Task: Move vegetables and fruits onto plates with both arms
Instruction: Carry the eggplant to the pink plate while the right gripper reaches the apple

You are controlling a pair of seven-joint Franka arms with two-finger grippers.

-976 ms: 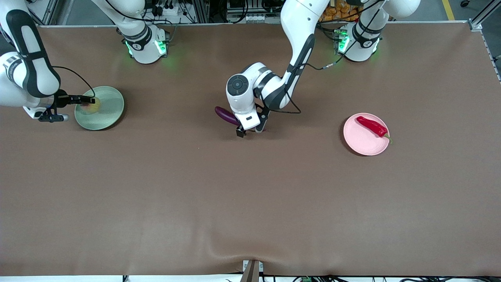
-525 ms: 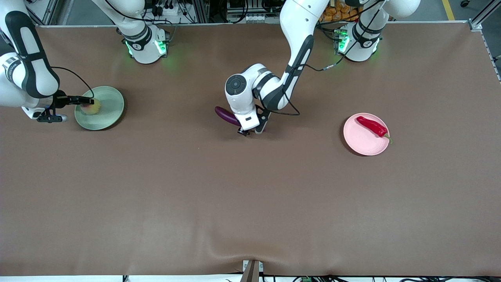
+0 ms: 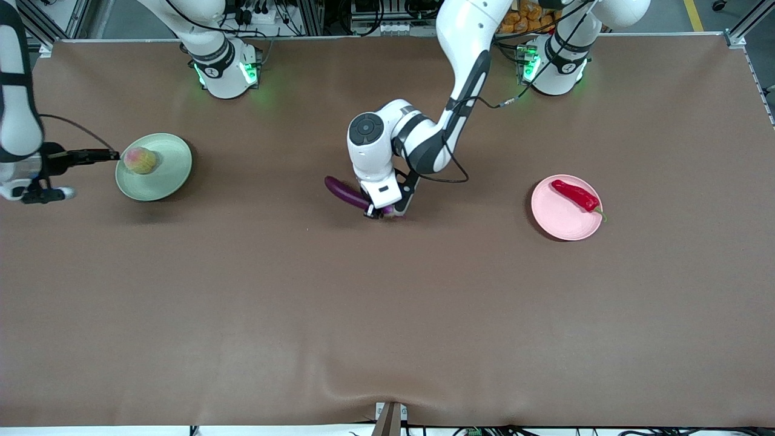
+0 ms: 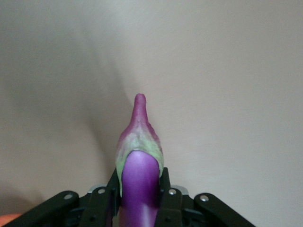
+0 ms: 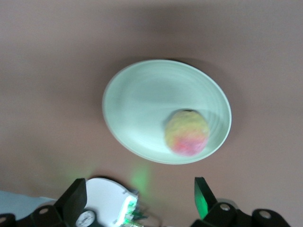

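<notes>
My left gripper (image 3: 381,212) is shut on the purple eggplant (image 3: 341,190) near its stem end and holds it low over the middle of the table. In the left wrist view the eggplant (image 4: 138,142) sticks out between the fingers (image 4: 164,185). The red chili pepper (image 3: 575,195) lies on the pink plate (image 3: 560,221) toward the left arm's end. The peach (image 3: 140,160) sits on the green plate (image 3: 166,172), which also shows in the right wrist view (image 5: 142,104) with the peach (image 5: 187,132). My right gripper (image 3: 85,172) is open and empty, beside the green plate. The apple is out of view.
The brown table surface (image 3: 387,303) stretches wide on the side nearer the front camera. The two arm bases (image 3: 224,69) stand along the edge farthest from that camera. The right arm's base (image 5: 109,198) shows between the right gripper's fingers.
My left gripper has closed on the eggplant and shifted it slightly nearer the front camera. My right gripper has drawn away from the peach, which stays on the green plate.
</notes>
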